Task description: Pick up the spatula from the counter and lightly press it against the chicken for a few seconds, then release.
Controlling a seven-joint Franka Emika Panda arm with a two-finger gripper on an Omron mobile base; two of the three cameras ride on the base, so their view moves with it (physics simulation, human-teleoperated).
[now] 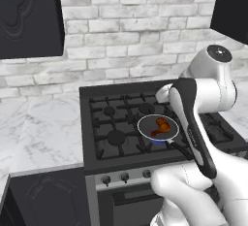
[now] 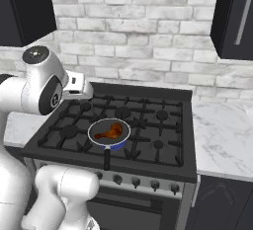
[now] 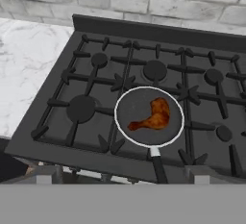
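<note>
A glossy, orange-brown chicken (image 3: 154, 116) drumstick lies in a round dark pan (image 3: 116, 117) with a pale rim, set on the matte black stove (image 3: 57, 122) grates. In the hand view its plump end points upper right and its thin bone end lower left. The end effector (image 3: 123, 178) hovers above, fingertips (image 3: 48, 176) wide apart and empty.

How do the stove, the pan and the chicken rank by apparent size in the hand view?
1. stove, by far the largest
2. pan, on the front centre grate
3. chicken, lying inside the pan
</note>
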